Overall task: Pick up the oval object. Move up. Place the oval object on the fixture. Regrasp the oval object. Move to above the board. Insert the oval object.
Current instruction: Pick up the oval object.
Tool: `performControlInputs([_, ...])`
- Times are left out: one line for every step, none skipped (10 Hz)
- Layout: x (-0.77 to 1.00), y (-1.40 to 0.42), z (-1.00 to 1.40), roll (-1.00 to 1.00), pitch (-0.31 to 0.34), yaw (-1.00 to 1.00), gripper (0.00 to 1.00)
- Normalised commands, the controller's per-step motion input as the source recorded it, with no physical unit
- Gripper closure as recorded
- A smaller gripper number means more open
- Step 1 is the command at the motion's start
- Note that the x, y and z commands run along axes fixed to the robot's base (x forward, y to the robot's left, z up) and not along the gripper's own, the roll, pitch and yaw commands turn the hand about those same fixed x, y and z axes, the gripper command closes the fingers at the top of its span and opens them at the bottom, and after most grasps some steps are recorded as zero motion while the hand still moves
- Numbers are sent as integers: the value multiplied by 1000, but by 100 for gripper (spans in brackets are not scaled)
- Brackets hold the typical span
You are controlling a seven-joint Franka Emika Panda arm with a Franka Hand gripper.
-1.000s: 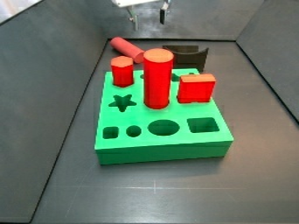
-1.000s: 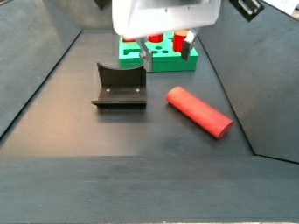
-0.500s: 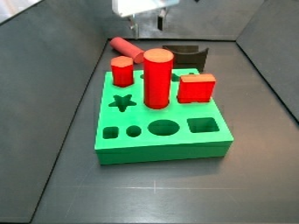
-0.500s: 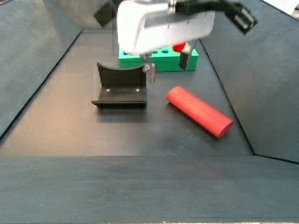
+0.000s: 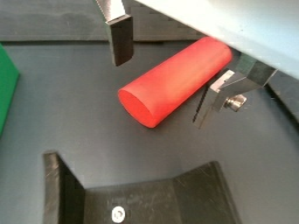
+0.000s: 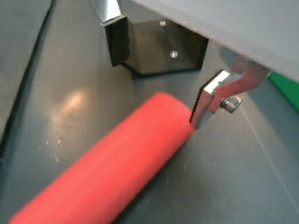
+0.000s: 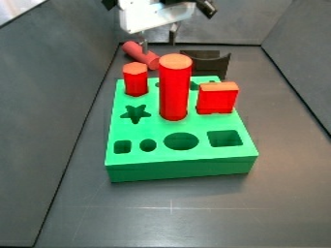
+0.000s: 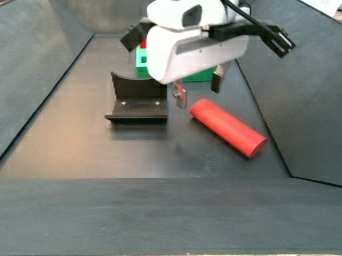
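Dark floor holds the oval object (image 5: 173, 80) lying flat; the gripper (image 5: 167, 68) straddles its end, fingers spread, beside the fixture (image 8: 136, 100).

Hand (image 5: 163, 74) low, fingers apart

gripper (image 8: 197, 97) — white housing, black cable | fingers (image 5: 121, 39) — flat silver plates, dark pads, one screw

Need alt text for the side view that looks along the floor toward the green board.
The open gripper hangs low over one end of the oval object, a red peg lying on the dark floor, not yet grasped. The black fixture stands beside it, and the green board sits behind, mostly hidden by the white gripper body.
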Motion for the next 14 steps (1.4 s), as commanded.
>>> performControlInputs([-94,0,-429,80,-43,97,0])
performControlInputs([-80,0,-443,64,-60,109,0])
performControlInputs([-51,0,-454,64,-60,126,0])
performControlInputs([-94,0,-414,49,-69,131,0])
performControlInputs([0,0,-163,0,-54,117,0])
performControlInputs([0,0,-31,0,-23,74,0])
performControlInputs([0,0,0,4,0,0,0])
performControlInputs([0,-26,-603,106,-66,11,0])
performControlInputs([3,0,-46,0,27,0,0])
performControlInputs([0,0,-26,0,0,0,0])
performControlInputs([0,-37,-46,20,-19,0,0])
performControlInputs([0,-43,-494,110,-173,63,0])
performControlInputs([0,0,34,0,0,0,0])
performControlInputs([0,0,0,0,0,0,0])
